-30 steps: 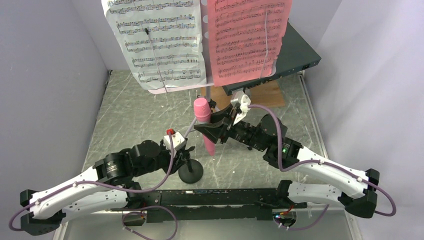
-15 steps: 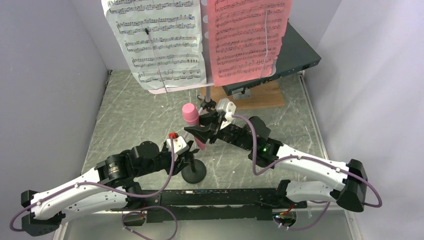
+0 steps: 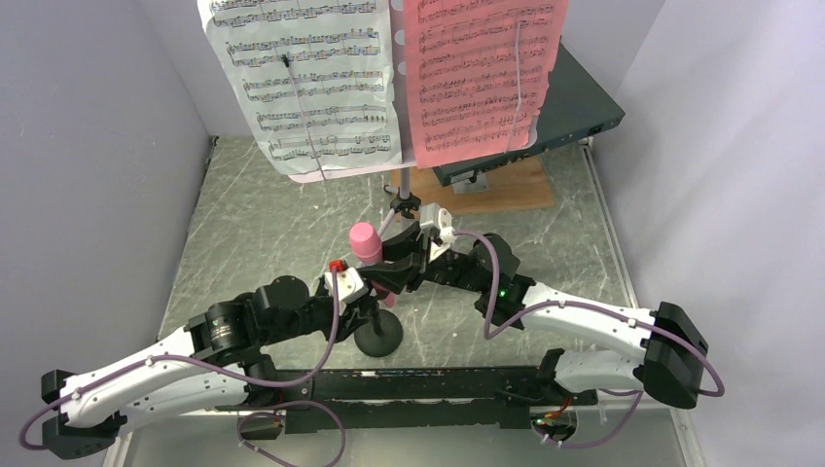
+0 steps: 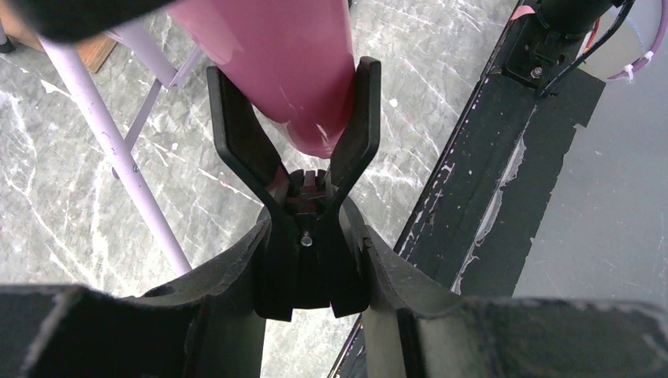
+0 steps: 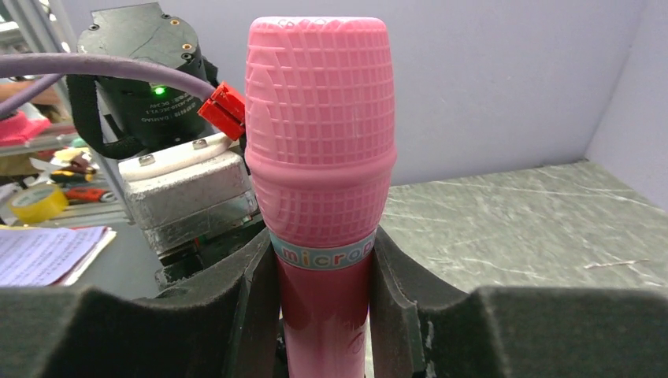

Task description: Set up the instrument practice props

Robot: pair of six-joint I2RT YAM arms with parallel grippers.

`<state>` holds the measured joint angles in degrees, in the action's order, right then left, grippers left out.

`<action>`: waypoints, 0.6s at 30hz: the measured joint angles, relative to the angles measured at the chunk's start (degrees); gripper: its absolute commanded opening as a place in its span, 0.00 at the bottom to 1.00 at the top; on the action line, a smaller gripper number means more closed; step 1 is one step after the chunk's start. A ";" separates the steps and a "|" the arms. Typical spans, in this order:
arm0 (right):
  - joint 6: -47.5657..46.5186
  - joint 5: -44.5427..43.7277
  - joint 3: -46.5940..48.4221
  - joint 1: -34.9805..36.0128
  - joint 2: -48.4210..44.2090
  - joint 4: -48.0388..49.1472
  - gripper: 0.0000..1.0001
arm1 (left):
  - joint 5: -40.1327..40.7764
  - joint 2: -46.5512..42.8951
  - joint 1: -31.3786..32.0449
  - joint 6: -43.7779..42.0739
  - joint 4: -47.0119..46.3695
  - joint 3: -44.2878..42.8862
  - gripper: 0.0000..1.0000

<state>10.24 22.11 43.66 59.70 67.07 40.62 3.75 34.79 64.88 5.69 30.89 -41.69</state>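
- Right gripper (image 5: 323, 272): jaws pinch the pink microphone (image 5: 319, 118), head up.
- Left gripper (image 4: 311, 260): jaws pinch the mic stand (image 3: 376, 338) below its clip (image 4: 236, 150).
- Microphone base sits between the clip prongs.

That dark flat rack-mount box (image 3: 584, 97) sits at the far right of your table (image 3: 243, 233). It's skewed, with one corner poking toward the right wall (image 3: 720, 146). A brown wooden board (image 3: 506, 185) shows under its near edge. The table itself is grey-green and marbled with pale streaks, and the left wall (image 3: 88, 146) is the same plain lavender-grey as the right. A black strip (image 3: 418, 384) runs along the table's near edge. Far left in your right wrist view there's a yellow tape roll (image 5: 31, 202), with a stack of printed paper (image 5: 47, 252) just below it. The small clutter beside the roll is too blurry to make out.
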 measured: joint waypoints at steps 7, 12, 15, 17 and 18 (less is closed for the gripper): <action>5.07 5.07 -4.46 -1.29 2.99 12.83 0.00 | -0.90 -0.50 0.04 -0.39 -0.28 0.42 0.00; 6.32 8.33 -6.51 -1.51 6.38 21.66 0.00 | -1.14 -1.22 0.04 -0.57 -0.55 0.98 0.00; 6.47 10.23 -6.88 -1.57 8.41 25.57 0.00 | -1.11 -1.33 0.04 -0.63 -0.42 0.98 0.00; 6.80 11.10 -6.88 -1.77 9.31 27.23 0.00 | -1.01 -1.46 0.04 -0.87 -0.20 0.96 0.05; 6.93 11.50 -6.88 -1.84 9.55 27.80 0.00 | -0.98 -1.51 0.04 -1.03 -0.11 0.94 0.12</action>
<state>17.17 33.61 36.77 57.87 76.62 68.42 2.76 33.28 64.93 4.67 30.79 -40.75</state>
